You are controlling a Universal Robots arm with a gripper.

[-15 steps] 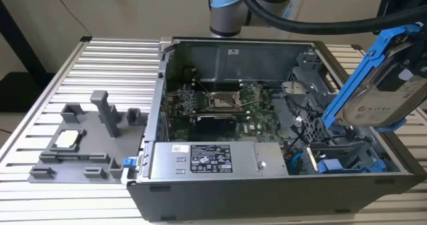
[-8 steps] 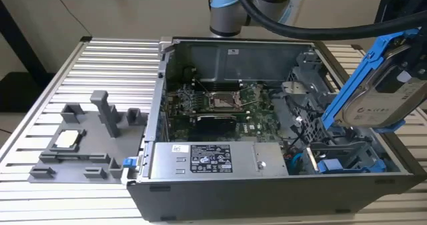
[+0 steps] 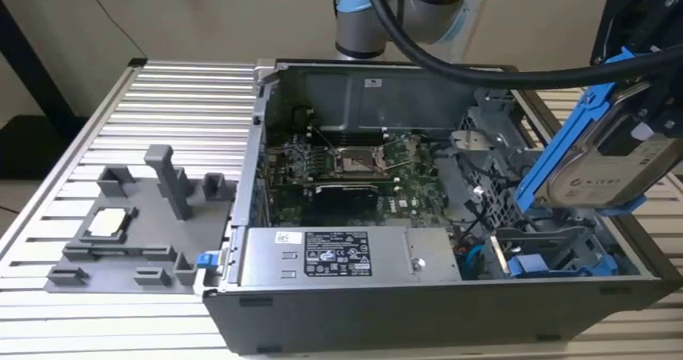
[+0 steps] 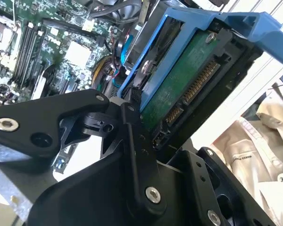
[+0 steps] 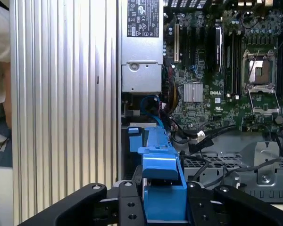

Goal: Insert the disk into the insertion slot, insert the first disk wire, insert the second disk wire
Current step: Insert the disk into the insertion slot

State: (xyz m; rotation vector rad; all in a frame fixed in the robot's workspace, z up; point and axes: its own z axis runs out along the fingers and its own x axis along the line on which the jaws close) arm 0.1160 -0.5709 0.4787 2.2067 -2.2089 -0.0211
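Observation:
The disk (image 3: 594,172), a silver drive in a bright blue carrier (image 3: 564,136), hangs tilted on edge above the open computer case, at the exterior view's right. My gripper (image 3: 638,72) is shut on it from above. In the second wrist view the disk's green circuit side (image 4: 178,87) and connector face the camera, with a black finger (image 4: 131,117) against the carrier. In the first wrist view the carrier (image 5: 162,186) sits between my fingers (image 5: 127,203). Below it is the insertion slot (image 3: 546,246), a grey bay in the case's near right corner. Blue wires (image 3: 475,258) lie beside the bay.
The case holds a green motherboard (image 3: 353,168) and a silver labelled power-supply box (image 3: 331,256). A grey fixture (image 3: 139,224) with small parts stands on the slatted table (image 3: 171,96) at the exterior view's left. A thick black arm cable (image 3: 469,68) arcs over the case.

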